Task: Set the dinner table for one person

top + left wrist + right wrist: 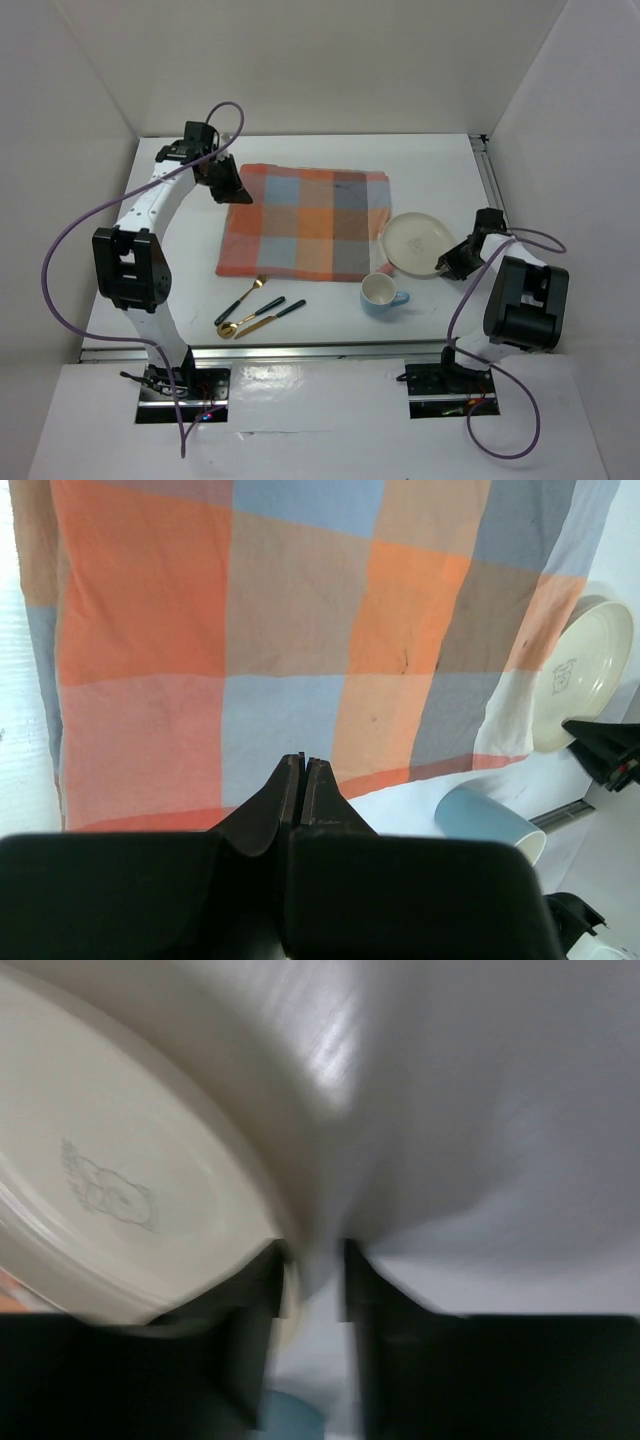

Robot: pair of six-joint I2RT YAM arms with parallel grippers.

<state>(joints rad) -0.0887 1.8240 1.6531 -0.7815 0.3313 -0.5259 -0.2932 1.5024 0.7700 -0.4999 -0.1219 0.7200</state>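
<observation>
On the dinner table (430, 165) lies an orange, blue and grey checked cloth mat (305, 220) (300, 630). My left gripper (240, 195) (303, 760) hovers over the mat's far left corner, shut and holding nothing. To the right of the mat sits a cream plate (415, 240) (585, 670) (130, 1160). My right gripper (442, 265) (312, 1260) is open at the plate's near right rim. The rim lies just inside its left finger, with a gap to the other finger. A light blue cup (380, 293) (490, 825) stands in front of the plate.
Gold cutlery with dark handles (255, 308) lies near the front edge, left of the cup. Metal rails run along the right edge (492, 185) and the front edge (300, 350). White walls enclose the table on three sides.
</observation>
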